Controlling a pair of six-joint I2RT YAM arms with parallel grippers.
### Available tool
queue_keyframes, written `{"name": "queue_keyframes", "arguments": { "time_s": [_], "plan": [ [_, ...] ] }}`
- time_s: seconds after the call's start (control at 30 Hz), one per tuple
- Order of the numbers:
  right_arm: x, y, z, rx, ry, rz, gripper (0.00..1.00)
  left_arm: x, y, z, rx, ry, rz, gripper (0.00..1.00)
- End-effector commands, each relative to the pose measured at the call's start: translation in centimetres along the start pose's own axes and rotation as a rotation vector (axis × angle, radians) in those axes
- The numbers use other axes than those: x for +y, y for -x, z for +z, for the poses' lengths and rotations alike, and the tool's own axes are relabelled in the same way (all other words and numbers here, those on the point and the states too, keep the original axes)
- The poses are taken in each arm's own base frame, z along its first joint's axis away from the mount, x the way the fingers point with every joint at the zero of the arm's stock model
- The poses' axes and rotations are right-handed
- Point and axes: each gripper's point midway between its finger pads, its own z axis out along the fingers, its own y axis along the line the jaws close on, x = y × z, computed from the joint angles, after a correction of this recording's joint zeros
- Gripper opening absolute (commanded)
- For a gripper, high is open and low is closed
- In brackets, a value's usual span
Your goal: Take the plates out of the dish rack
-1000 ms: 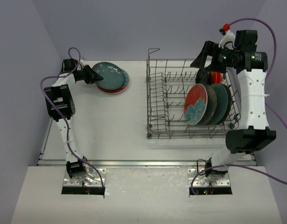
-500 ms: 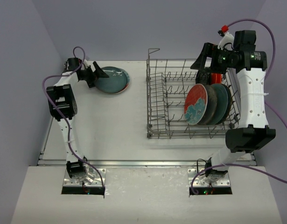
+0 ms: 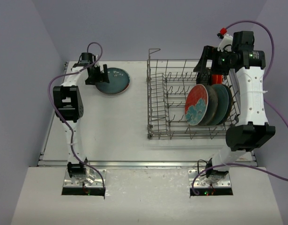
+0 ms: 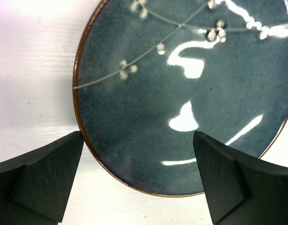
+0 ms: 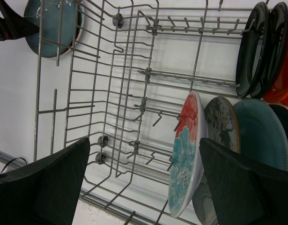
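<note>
On the table (image 3: 111, 126), left of the rack (image 3: 149, 93): teal plate (image 3: 114, 80), flat. Over its left rim, left gripper (image 4: 138, 136), fingers wide apart, empty; white sprig pattern clearest from that wrist. Above the rack's far right, right gripper (image 5: 143, 140), also parted, empty. Upright inside: patterned plate (image 5: 186, 150), black plates (image 5: 254, 47), orange-red plate (image 5: 284, 75); black ones half hidden from above.

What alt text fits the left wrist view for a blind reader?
A dark teal plate with white blossom sprigs fills the view, white table at its left; two black fingers stand open at the bottom corners.
</note>
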Motion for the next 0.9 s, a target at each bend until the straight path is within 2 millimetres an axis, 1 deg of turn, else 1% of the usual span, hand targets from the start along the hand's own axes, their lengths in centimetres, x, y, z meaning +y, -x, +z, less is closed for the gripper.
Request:
{"name": "queue_keyframes", "arguments": {
  "time_s": [0.0, 0.1, 0.17, 0.3, 0.37, 0.4, 0.47, 0.5, 0.53, 0.57, 0.6, 0.67, 0.7, 0.77, 0.87],
  "plan": [
    [-0.5, 0.5, -0.5, -0.026, -0.028, -0.032, 0.99, -1.7, 1.2, -2.0, -0.039, 0.029, 0.072, 1.0],
    [-0.4, 0.3, -0.4, -0.024, -0.018, -0.032, 0.99, -2.2, 1.1, -2.2, -0.038, 0.011, 0.077, 1.0],
    [-0.4, 0.0, -0.3, -0.02, -0.015, -0.036, 0.99, -2.1, 1.3, -2.4, -0.041, 0.02, 0.08, 1.0],
    [-0.4, 0.0, -0.4, -0.018, -0.014, -0.072, 0.99, -1.4, 2.3, -3.9, -0.076, 0.069, 0.124, 1.0],
    [-0.5, -0.2, -0.4, -0.007, -0.035, -0.108, 0.98, -1.4, 3.5, -5.9, -0.122, 0.088, 0.136, 1.0],
    [-0.8, -0.3, -0.4, -0.001, -0.065, -0.13, 0.96, -1.5, 4.6, -7.4, -0.176, 0.102, 0.146, 1.0],
    [-1.3, -0.8, -0.6, 0.011, -0.126, -0.179, 0.91, -1.8, 8.0, -11.9, -0.362, 0.138, 0.148, 1.0],
    [-1.6, -1.2, -0.7, 0.02, -0.155, -0.205, 0.87, -2.3, 10.0, -15.2, -0.485, 0.146, 0.153, 1.0],
    [-1.4, -1.8, -0.6, 0.032, -0.162, -0.239, 0.84, -2.9, 11.2, -17.9, -0.571, 0.134, 0.163, 1.0],
    [-1.0, -2.4, -0.3, 0.044, -0.173, -0.264, 0.83, -3.5, 11.8, -19.5, -0.614, 0.114, 0.169, 1.0],
    [-1.1, -3.4, 0.3, 0.079, -0.199, -0.327, 0.78, -4.3, 12.3, -20.8, -0.643, 0.088, 0.18, 1.0],
    [-1.1, -4.7, 0.5, 0.121, -0.227, -0.367, 0.73, -6.6, 12.7, -23.3, -0.672, 0.007, 0.227, 1.0],
    [-1.2, -5.3, 0.6, 0.142, -0.242, -0.373, 0.67, -7.7, 12.7, -24.4, -0.68, -0.002, 0.259, 1.0],
    [-1.8, -6.5, 1.0, 0.192, -0.269, -0.35, 0.6, -9.7, 12.2, -25.0, -0.686, -0.006, 0.314, 1.0],
    [-3.1, -7.9, 1.5, 0.24, -0.324, -0.32, 0.58, -10.6, 11.0, -25.9, -0.7, 0.024, 0.349, 1.0]
  ]
}}
